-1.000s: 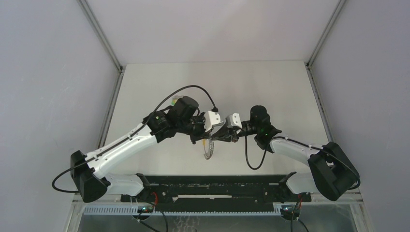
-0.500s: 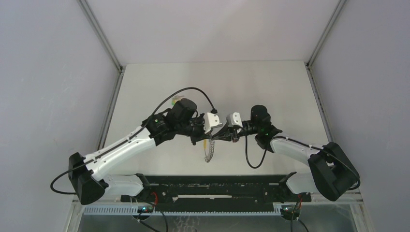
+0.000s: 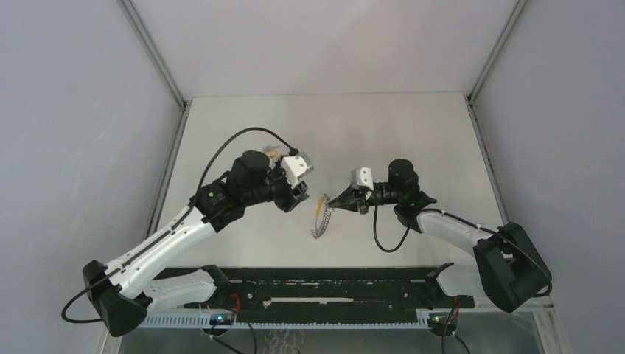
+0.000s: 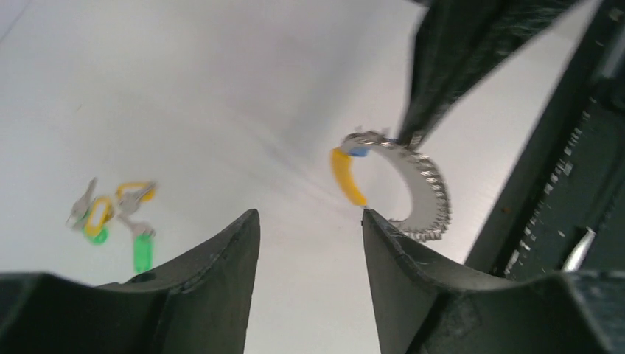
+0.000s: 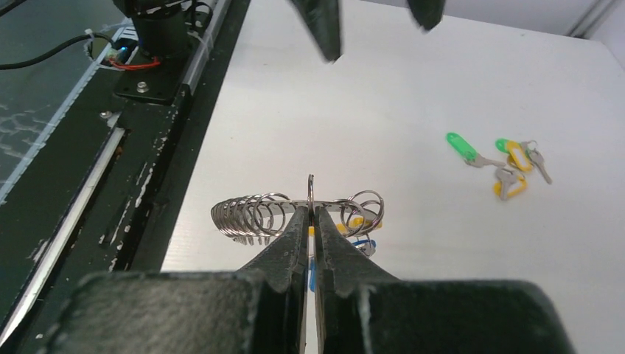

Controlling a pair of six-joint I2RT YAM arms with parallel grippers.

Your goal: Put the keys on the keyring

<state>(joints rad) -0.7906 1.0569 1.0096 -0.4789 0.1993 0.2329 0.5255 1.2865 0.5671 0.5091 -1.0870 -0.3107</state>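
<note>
Silvery keyring (image 5: 247, 215) in R claw (image 5: 311, 211)

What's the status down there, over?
Left end effector open, empty. Right end effector shut on keyring, yellow key hanging there. Loose keys on table, nothing blocking.

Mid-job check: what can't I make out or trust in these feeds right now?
- Top view: keyring too small to count keys on it; loose keys mostly hidden behind the left arm.
- Right wrist view: yellow and blue keys on the ring partly covered by the right claw.
- Left wrist view: blurred, so the loose keys cannot be counted.
</note>
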